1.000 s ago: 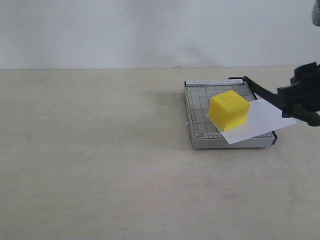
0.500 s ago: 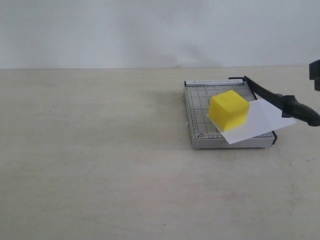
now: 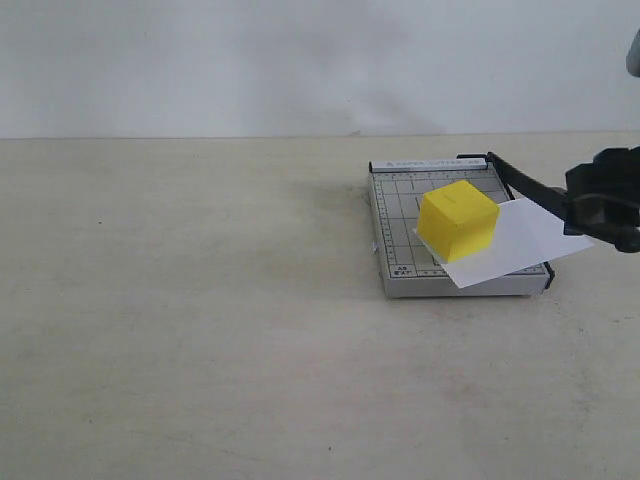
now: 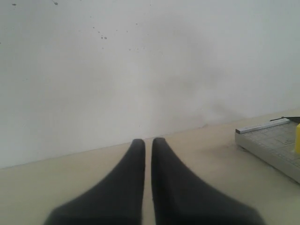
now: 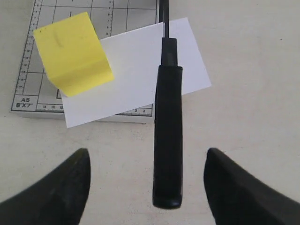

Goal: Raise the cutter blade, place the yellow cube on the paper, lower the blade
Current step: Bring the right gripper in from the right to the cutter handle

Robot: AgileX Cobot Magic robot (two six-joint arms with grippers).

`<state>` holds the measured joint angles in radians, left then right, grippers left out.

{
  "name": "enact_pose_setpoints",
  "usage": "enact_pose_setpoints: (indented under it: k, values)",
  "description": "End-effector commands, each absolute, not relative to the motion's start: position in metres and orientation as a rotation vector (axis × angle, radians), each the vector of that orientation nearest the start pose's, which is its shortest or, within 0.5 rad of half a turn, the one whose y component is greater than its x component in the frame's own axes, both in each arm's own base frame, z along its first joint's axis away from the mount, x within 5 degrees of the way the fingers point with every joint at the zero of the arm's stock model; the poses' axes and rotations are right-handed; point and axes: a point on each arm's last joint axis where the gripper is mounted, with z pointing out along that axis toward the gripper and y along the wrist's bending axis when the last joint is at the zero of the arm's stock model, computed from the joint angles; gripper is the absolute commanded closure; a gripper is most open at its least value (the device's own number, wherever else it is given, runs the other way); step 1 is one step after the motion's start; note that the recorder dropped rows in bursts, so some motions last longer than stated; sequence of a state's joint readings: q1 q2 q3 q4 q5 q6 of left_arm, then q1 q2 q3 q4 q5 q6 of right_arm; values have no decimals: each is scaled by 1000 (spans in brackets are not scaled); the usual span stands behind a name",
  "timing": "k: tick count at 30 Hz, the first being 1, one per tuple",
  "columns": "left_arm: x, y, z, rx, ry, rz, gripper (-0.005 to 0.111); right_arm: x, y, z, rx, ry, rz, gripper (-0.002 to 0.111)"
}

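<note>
**Right pincer spread over the blade handle; cube already on the paper**

Right gripper (image 3: pixel 605 205): at the right edge of the scene, just right of the trimmer base (image 3: pixel 395 200). Jaws spread wide, pinching nothing.

Cutter blade (image 3: pixel 525 186): hinged at the far right corner of the base. Long axis runs from the hinge out toward the near right, climbing away from the base, so it reads as raised. The thick handle (image 5: pixel 168 140) is the free end.

Key relation: the right wrist view shows the handle lengthwise in the gap between the two fingers. One finger is on each side, both apart from it, and the handle sits a little off the middle of the gap. The pincer is over the handle and lined up across it, not touching. Height above it cannot be told.

Yellow cube (image 3: pixel 458 220): rests on the paper (image 3: pixel 520 245) over the base, left of the blade. The paper's right corner sticks out past the base, under the blade.

Left gripper (image 4: pixel 147 143): fingers pressed almost together, holding nothing. Out of the exterior view, well to the left; only the trimmer's left part and a sliver of the cube show in its camera. The right arm is plainly nearer.

Judgement: only lowering the blade is left. The next move calls for closing on the handle or pressing down on it.
</note>
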<state>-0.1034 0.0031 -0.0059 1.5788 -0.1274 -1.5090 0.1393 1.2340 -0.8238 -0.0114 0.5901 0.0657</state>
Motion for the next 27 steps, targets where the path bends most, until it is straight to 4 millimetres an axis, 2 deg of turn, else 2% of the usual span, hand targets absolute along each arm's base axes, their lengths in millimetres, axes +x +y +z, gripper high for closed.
enact_pose_setpoints:
  k: [1,4,12,21,25,27]
  values:
    - [55,-10,213,189,1476,-30,102,251,32,264,-115,2485,55,43]
    - [56,-3,214,77,1479,-34,102,255,32,259,-128,2492,41,43]
    - [56,-1,214,119,1474,54,102,260,32,252,-131,2507,36,45]
    - [56,-3,214,169,1471,74,102,261,32,250,-118,2513,40,82]
    - [56,-3,214,169,1471,74,102,262,32,251,-99,2509,47,109]
    - [56,-3,214,171,1471,73,102,262,32,251,-99,2502,48,108]
